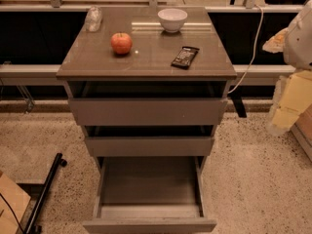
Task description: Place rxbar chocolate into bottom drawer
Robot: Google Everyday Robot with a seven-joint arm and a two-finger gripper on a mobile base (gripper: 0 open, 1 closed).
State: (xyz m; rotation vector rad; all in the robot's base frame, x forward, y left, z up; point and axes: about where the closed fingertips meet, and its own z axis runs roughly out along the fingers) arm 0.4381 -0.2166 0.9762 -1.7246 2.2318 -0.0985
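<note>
The rxbar chocolate (185, 56), a flat black bar with pale lettering, lies on the right front part of the cabinet top (151, 65). The bottom drawer (149, 186) is pulled far out, and its inside is bare. My white arm (300, 35) comes in at the right edge. The gripper (288, 106) hangs below it as a pale yellow shape, to the right of the cabinet at about the height of the top drawer. It is well away from the bar and holds nothing that I can see.
A red apple (121, 43) sits at the left middle of the top. A white bowl (172, 19) and a clear crumpled wrapper (93, 18) sit at the back. The top drawer (147, 111) and middle drawer (149, 145) stand slightly out. A black pole (46, 191) lies on the floor at left.
</note>
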